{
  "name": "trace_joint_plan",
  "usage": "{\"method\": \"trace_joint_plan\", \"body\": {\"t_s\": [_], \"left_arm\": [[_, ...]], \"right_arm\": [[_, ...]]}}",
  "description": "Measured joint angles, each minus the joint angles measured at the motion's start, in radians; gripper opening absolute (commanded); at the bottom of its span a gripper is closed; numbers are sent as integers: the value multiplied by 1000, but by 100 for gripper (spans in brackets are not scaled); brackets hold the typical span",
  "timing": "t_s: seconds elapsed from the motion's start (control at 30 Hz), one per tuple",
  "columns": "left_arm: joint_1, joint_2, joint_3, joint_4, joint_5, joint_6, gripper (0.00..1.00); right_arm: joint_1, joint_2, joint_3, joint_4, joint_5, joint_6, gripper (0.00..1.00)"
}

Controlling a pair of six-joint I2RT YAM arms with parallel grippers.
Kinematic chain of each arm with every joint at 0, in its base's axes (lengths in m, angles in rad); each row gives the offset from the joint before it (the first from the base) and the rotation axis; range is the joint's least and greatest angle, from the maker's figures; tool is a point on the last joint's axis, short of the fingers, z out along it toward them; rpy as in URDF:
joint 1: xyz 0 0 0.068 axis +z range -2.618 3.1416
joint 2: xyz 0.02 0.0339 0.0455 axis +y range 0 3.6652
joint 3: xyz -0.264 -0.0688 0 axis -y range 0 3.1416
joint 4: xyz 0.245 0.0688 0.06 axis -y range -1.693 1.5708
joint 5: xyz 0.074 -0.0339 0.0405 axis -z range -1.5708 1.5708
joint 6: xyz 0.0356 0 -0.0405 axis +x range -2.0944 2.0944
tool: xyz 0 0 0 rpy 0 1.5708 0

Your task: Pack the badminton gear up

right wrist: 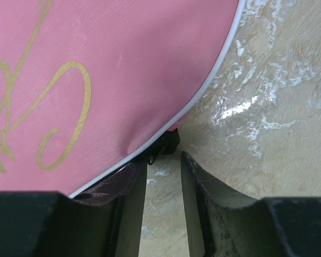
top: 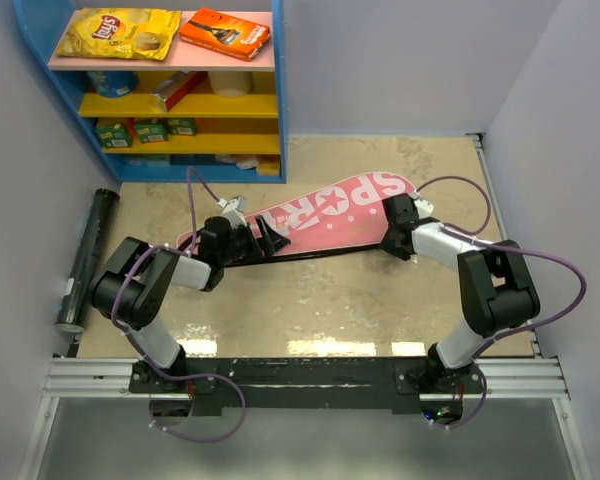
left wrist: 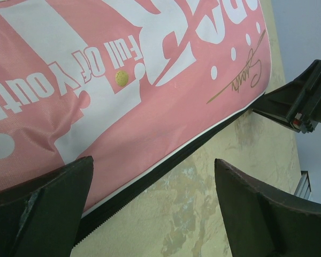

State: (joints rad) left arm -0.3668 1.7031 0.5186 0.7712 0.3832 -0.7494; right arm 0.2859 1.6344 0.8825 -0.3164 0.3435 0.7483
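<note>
Right gripper (right wrist: 163, 160), half-closed and grasping nothing, is facing the black zipper pull (right wrist: 169, 141) at twelve o'clock, on the rim of the pink bag (right wrist: 96, 69); left gripper (left wrist: 152, 160) is hovering spread wide, empty.

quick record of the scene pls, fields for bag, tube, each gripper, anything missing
bag: pink bag lettered SPORT, flat on the table, diagonal between the arms
tube: long black tube at the table's left edge, apart from the bag
left gripper: left gripper open wide, zipper edge running between its fingers
right gripper: right gripper slightly open at the bag's wide end, zipper pull just beyond its tips
rackets, shuttlecocks: not in view
background: blue shelf with snacks, back left
</note>
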Motion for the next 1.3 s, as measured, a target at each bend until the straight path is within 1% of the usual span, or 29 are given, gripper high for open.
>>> {"method": "trace_joint_plan", "body": {"t_s": [0.17, 0.37, 0.43, 0.47, 0.53, 0.57, 0.83, 1.03, 1.1, 1.3], "left_arm": [[0, 0, 1, 0, 0, 0, 100], [0, 1, 1, 0, 2, 1, 100], [0, 2, 1, 0, 3, 1, 100], [0, 2, 1, 0, 3, 1, 100], [0, 2, 1, 0, 3, 1, 100], [0, 2, 1, 0, 3, 1, 100], [0, 3, 1, 3, 4, 2, 100], [0, 6, 1, 9, 8, 2, 100], [0, 10, 1, 13, 10, 1, 100], [0, 15, 1, 24, 16, 1, 100]], "right_arm": [[0, 6, 4, 3, 14, 0, 30], [0, 21, 19, 2, 21, -1, 22], [0, 24, 22, 3, 26, -1, 17], [0, 27, 24, 3, 29, -1, 13], [-1, 29, 26, 3, 31, -4, 7], [-1, 29, 26, 3, 32, -5, 0], [-5, 29, 26, 13, 25, -8, 0], [3, 28, 14, 60, -16, -23, 0], [24, 29, 14, 66, -19, -23, 0], [156, 56, 38, 78, -20, -13, 0]]}}
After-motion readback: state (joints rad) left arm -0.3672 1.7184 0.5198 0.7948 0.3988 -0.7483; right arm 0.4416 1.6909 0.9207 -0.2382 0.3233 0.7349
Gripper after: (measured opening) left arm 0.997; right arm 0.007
